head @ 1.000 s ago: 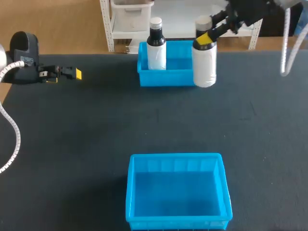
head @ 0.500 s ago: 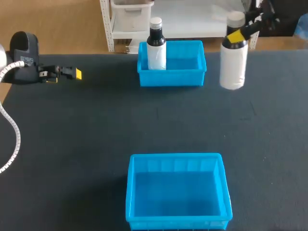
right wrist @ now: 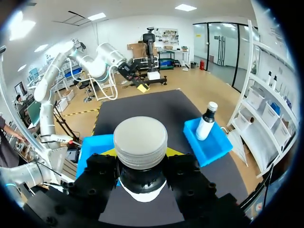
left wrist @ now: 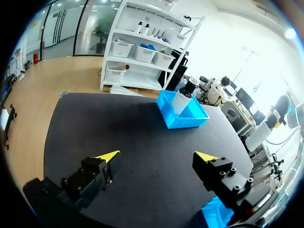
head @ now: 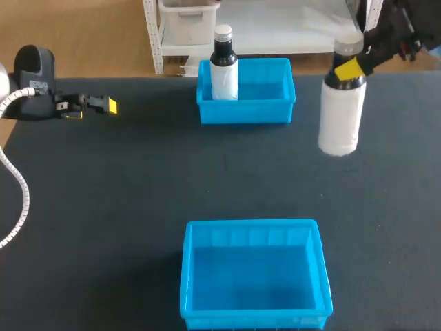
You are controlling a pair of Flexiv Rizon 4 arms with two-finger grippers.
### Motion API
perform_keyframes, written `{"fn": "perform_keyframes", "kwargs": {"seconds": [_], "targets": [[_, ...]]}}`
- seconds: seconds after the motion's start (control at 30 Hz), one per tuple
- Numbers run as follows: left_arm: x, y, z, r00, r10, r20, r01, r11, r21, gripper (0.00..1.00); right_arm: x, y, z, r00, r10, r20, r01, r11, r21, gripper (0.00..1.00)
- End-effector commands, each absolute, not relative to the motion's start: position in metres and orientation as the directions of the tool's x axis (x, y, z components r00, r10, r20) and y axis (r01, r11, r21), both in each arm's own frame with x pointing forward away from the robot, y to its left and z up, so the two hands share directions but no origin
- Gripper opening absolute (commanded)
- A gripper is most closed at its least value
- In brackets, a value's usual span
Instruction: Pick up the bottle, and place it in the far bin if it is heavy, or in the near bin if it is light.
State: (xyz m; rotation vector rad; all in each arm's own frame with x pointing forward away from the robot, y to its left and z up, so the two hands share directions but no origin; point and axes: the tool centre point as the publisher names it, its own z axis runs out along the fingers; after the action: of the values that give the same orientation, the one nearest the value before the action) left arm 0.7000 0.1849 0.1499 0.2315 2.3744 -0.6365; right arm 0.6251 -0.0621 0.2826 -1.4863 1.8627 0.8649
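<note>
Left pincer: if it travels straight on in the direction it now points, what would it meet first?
Probably the far bin, at the end where a black-necked bottle stands. The left pincer, open, points across bare table toward it. Height is hard to judge, so it might pass above.

Far bin (head: 246, 110) behind near bin (head: 253, 314) — 1st bottle (head: 223, 69) in far bin, 2nd bottle (head: 340, 121) right of it.
</note>
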Motion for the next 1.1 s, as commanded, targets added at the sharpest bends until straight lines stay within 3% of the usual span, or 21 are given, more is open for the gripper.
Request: {"fn": "perform_keyframes", "kwargs": {"seconds": [0.03, 0.63, 1.1], "targets": [[0.7, 0.185, 0.15, -0.767, 0.0, -0.642, 0.321, 0.866, -0.383, 1.0, 0.578, -0.045, 0.288, -0.195, -0.589, -0.784, -0.946, 0.325, -0.01, 0.0], [0.7, 0.185, 0.15, -0.767, 0.0, -0.642, 0.321, 0.866, -0.383, 1.0, 0.469, 0.026, 0.273, -0.101, -0.573, -0.814, -0.981, 0.194, -0.014, 0.0], [0.7, 0.185, 0.15, -0.767, 0.0, -0.642, 0.321, 0.866, -0.383, 1.0, 0.44, 0.074, 0.235, 0.034, -0.569, -0.822, -0.999, -0.036, -0.017, 0.0]]}}
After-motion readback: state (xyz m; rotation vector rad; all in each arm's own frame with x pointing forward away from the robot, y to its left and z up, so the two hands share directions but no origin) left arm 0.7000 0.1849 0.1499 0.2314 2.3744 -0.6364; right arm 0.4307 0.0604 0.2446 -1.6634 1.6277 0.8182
